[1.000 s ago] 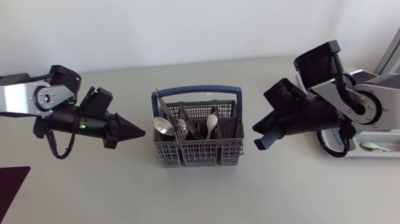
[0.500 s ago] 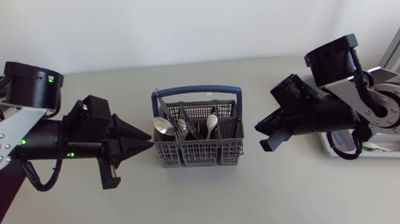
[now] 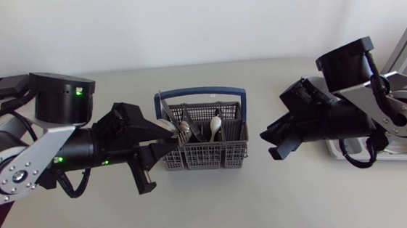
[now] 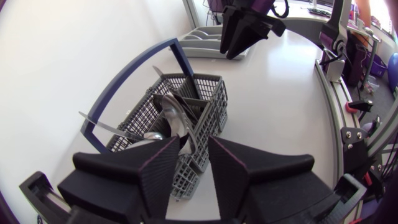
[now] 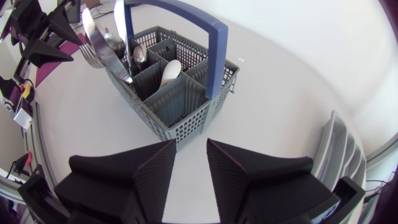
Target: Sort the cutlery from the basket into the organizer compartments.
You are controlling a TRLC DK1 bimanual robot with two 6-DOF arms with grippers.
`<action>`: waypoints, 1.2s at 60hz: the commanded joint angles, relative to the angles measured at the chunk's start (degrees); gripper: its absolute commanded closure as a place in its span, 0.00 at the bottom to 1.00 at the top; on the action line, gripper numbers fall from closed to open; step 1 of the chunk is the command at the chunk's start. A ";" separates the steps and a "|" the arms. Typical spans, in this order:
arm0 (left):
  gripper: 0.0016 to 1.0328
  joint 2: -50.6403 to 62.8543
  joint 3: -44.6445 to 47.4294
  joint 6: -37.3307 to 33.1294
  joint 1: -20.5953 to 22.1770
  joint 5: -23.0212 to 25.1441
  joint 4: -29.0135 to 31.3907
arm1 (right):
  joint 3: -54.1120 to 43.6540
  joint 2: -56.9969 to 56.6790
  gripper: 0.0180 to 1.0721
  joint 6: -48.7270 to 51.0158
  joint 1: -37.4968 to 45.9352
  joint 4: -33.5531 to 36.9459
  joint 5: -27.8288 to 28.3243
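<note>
A grey cutlery basket (image 3: 205,149) with a blue handle (image 3: 203,93) stands mid-table and holds several spoons, forks and a knife (image 3: 161,104). My left gripper (image 3: 167,133) is at the basket's left side, open, tips close over its near corner. In the left wrist view a large spoon (image 4: 176,116) leans in the basket (image 4: 208,106) just ahead of the gripper (image 4: 194,142). My right gripper (image 3: 268,144) hangs open and empty a short way right of the basket. Its wrist view shows the basket (image 5: 180,102) ahead of the gripper (image 5: 191,144) and a pale spoon (image 5: 169,71) inside.
The white organizer (image 3: 396,157) lies at the table's right end, mostly hidden under my right arm. Its ribbed compartments (image 5: 339,155) show beside the right gripper. Bare table runs along the front, below the basket.
My left arm has swung in and forward, bringing its gripper up to the basket's left side. Both grippers have gone from shut to open. The right arm has shifted only slightly.
</note>
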State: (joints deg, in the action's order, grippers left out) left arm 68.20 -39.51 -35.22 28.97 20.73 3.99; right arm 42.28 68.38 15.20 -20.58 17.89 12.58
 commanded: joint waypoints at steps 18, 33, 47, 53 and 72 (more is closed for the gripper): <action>0.67 5.27 -1.36 3.93 1.26 -0.34 -2.06 | -2.12 -1.67 0.59 0.36 -0.43 0.74 0.08; 0.77 8.52 -3.38 6.04 1.97 -0.34 -3.20 | -2.64 -2.02 0.59 0.44 -0.43 0.48 0.08; 0.94 9.31 -4.09 7.54 1.97 -0.34 -3.99 | -2.91 -2.11 0.59 0.71 -0.43 0.48 0.25; 0.97 9.40 -3.91 7.80 2.05 -0.52 -4.16 | -3.08 -2.11 0.59 0.79 -0.43 0.39 0.34; 0.97 8.17 -3.30 7.89 2.41 -1.22 -4.08 | -3.08 -2.11 0.59 0.97 -0.52 0.39 0.34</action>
State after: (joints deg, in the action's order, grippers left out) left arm 76.55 -41.95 -28.21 31.11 19.79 0.30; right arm 40.38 66.74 15.44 -20.58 18.06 12.64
